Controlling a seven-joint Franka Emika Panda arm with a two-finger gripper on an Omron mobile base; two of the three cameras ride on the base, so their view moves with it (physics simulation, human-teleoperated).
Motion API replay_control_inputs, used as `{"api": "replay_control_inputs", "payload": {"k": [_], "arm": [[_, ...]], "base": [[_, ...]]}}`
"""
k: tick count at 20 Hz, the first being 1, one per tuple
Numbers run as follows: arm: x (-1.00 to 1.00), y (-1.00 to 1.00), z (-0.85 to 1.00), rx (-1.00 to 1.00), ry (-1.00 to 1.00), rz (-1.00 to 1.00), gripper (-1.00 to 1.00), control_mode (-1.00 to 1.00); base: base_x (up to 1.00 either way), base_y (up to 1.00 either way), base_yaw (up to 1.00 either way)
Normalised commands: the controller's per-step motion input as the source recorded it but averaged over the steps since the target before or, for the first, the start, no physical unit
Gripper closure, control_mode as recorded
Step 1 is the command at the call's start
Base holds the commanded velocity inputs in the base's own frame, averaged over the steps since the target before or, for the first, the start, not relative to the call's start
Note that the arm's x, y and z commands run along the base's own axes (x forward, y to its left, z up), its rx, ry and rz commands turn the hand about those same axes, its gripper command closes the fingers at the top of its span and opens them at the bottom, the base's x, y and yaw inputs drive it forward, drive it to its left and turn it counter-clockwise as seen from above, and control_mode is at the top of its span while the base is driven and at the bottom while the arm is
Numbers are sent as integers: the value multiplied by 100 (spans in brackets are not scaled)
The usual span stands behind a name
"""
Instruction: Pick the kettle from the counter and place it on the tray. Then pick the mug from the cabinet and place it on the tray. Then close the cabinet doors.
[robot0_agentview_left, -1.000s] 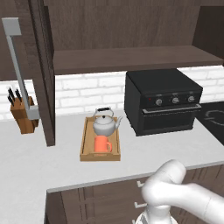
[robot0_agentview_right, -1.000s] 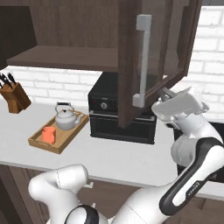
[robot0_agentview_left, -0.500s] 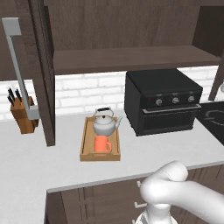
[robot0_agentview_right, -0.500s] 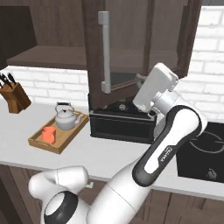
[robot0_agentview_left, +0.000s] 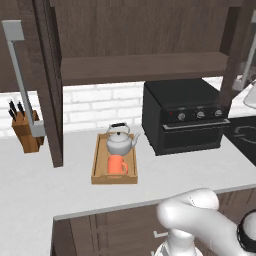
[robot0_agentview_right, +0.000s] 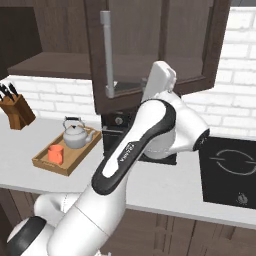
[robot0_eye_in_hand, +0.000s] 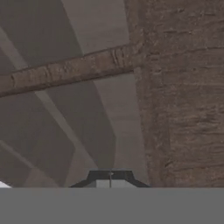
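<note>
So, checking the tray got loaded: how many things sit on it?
2: the kettle at the tray's far end, the mug at its near end. Nothing looks hidden.

You've got a black oven (robot0_agentview_left: 186, 116) sitting against the white brick wall (robot0_agentview_left: 95, 105), a wooden knife block (robot0_agentview_left: 26, 131) far off left, and a black cooktop (robot0_agentview_right: 231, 170) on the right.

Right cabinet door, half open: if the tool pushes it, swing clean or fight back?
The right cabinet door looks like a rigid framed panel, so it should pivot as one piece rather than flex. A push near the long bar handle probably needs little force. Its glass-like panel may be fragile; push on the frame.
</note>
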Motion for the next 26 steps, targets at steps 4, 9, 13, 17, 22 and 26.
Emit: {"api": "replay_control_inputs", "payload": {"k": [4, 9, 13, 17, 22, 26], "arm": [[60, 96, 1, -2, 35, -47, 100, -100], [87, 95, 0, -2, 26, -42, 100, -100], [100, 54, -11, 0, 21, -22, 100, -100], [100, 39, -18, 0, 16, -10, 100, -100], [100, 5, -10, 4, 11, -4, 100, -100], [100, 0, -15, 8, 14, 0, 100, -100]], "base": [[0, 0, 0], [0, 0, 0], [0, 0, 0], [0, 0, 0], [0, 0, 0], [0, 0, 0]]}}
